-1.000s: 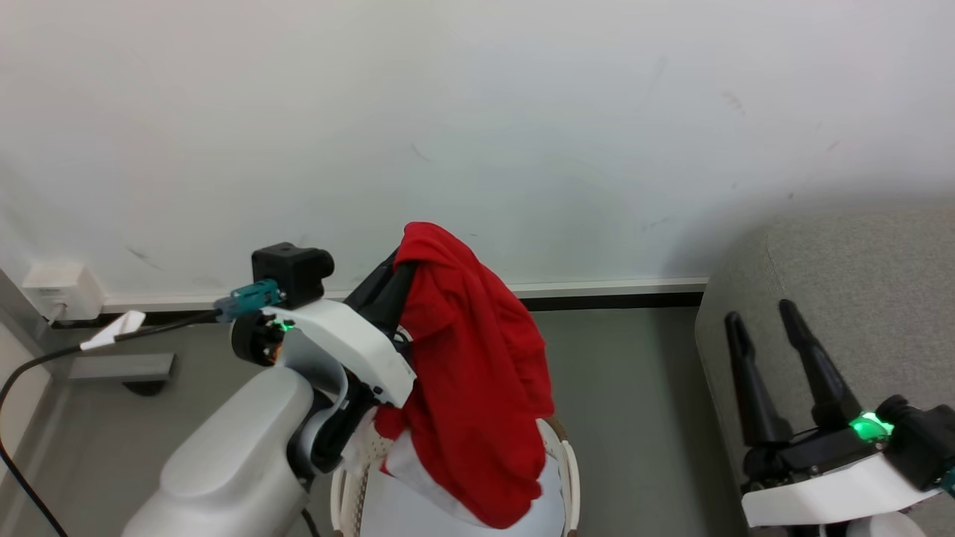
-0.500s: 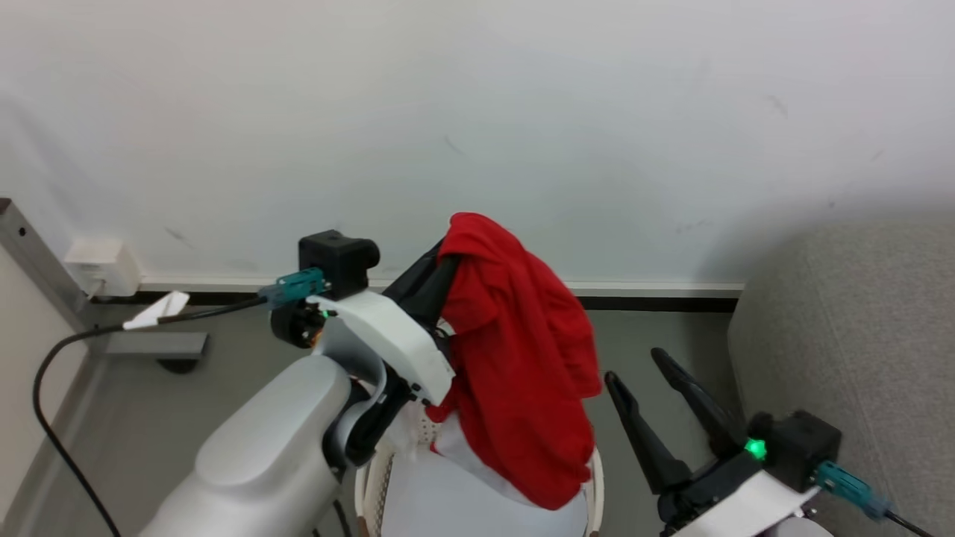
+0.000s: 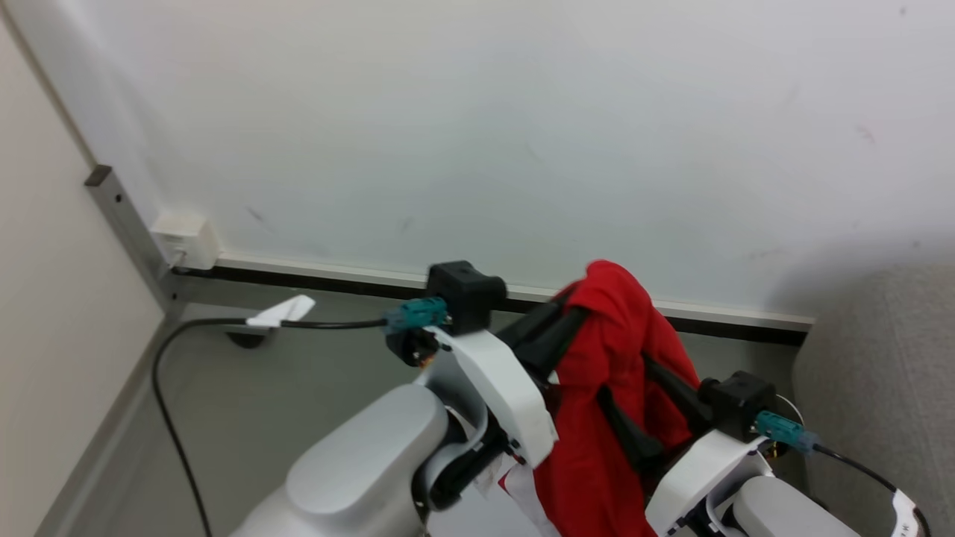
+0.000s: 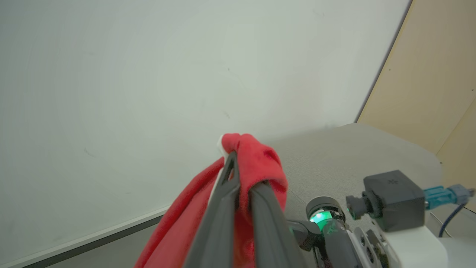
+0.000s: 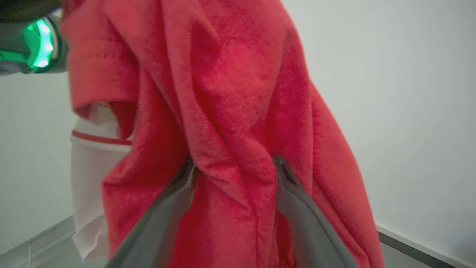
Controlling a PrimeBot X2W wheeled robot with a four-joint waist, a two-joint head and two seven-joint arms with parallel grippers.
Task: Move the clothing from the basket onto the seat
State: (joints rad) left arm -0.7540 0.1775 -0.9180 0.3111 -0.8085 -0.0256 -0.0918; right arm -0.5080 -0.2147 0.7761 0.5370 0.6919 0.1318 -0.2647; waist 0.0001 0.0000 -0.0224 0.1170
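Note:
The red clothing (image 3: pixel 589 358) hangs in the air from my left gripper (image 3: pixel 589 294), which is shut on its top fold; a white panel with a red stripe (image 5: pixel 93 149) hangs at its lower edge. In the left wrist view my left gripper (image 4: pixel 241 171) is shut on that bunched fold. My right gripper (image 5: pixel 234 167) is open, and a thick fold of the clothing (image 5: pixel 230 111) bulges between its spread fingers. In the head view my right gripper (image 3: pixel 627 380) presses into the cloth from the right. The grey seat (image 3: pixel 880 358) stands at the far right. The basket is mostly out of view.
A white wall with a dark skirting strip (image 3: pixel 336 280) runs close behind. A socket box (image 3: pixel 186 239) and a black cable (image 3: pixel 171 418) lie at the left, beside a beige panel (image 3: pixel 45 298). Grey floor (image 3: pixel 246 418) stretches between the wall and me.
The camera has swung left, shifting the whole picture. My right gripper has come from beside the seat to the hanging clothing and now straddles a fold. The left gripper keeps its hold.

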